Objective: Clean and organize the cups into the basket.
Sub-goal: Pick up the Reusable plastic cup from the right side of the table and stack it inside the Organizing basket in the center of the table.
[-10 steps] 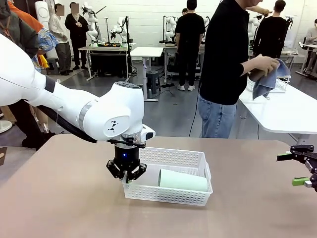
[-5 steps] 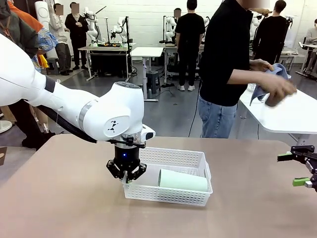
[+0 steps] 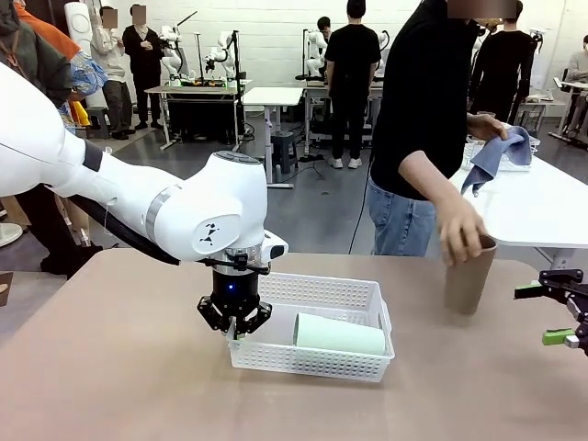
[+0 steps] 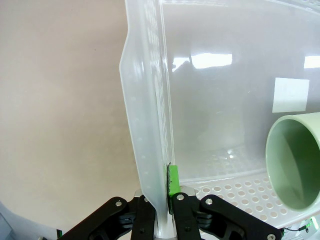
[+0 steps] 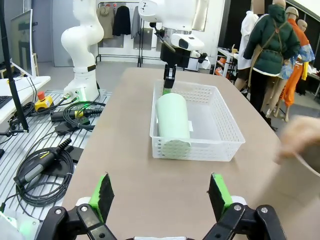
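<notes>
A white lattice basket (image 3: 312, 361) sits mid-table, and a pale mint cup (image 3: 340, 335) lies on its side inside it. My left gripper (image 3: 234, 327) points down, shut on the basket's left wall. In the left wrist view its fingers (image 4: 173, 181) pinch that wall (image 4: 145, 125), with the mint cup's open mouth (image 4: 295, 160) at the right. A person's hand (image 3: 459, 234) holds a tan cup (image 3: 467, 280) upright on the table to the right of the basket. My right gripper (image 3: 556, 313) hovers open at the right edge, facing the basket (image 5: 195, 150) and the mint cup (image 5: 172, 117).
The person stands at the far side, holding a blue cloth (image 3: 491, 156) in the other hand over a white table (image 3: 542, 207) at the back right. In the right wrist view, cables (image 5: 45, 165) lie beside the table's left edge. Bare tabletop lies in front of the basket.
The person's hand has come from the white table down to this table, setting a tan cup upright right of the basket. Both arms have stayed still.
</notes>
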{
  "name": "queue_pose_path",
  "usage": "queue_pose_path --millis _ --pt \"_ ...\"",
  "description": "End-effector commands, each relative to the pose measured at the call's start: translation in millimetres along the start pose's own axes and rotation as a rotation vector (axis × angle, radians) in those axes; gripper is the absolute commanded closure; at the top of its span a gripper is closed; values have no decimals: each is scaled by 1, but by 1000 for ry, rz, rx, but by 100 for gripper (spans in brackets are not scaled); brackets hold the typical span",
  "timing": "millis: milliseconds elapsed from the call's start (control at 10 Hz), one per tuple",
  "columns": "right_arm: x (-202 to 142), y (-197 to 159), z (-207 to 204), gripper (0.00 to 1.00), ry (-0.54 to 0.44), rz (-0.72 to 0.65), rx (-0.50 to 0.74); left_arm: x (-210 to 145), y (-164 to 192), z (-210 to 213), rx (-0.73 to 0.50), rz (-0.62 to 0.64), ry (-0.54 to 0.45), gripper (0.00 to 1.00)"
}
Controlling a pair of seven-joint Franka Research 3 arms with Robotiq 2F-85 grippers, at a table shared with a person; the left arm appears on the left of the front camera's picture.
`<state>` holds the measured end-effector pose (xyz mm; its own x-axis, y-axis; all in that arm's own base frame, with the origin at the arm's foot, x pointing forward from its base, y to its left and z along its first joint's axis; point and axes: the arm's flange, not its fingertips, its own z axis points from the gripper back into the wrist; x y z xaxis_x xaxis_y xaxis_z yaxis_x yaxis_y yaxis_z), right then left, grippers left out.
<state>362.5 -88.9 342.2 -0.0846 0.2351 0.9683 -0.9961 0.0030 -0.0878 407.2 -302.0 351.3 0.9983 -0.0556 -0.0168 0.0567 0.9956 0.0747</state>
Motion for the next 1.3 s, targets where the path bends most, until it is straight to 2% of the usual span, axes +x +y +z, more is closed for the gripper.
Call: queue_pose_path --millis 0,1000,1100,1200 --pt "-1 7 -1 0 0 16 11 -1 -1 -2 5 -6 0 100" --pt "0 0 0 0 0 0 0 -1 -1 -2 5 -6 0 100" --pt "-18 -17 5 0 3 -66 -84 -1 -1 -2 5 -6 0 100" --pt "-32 -28 11 0 -32 -123 -99 -1 -1 -2 5 -6 0 100"
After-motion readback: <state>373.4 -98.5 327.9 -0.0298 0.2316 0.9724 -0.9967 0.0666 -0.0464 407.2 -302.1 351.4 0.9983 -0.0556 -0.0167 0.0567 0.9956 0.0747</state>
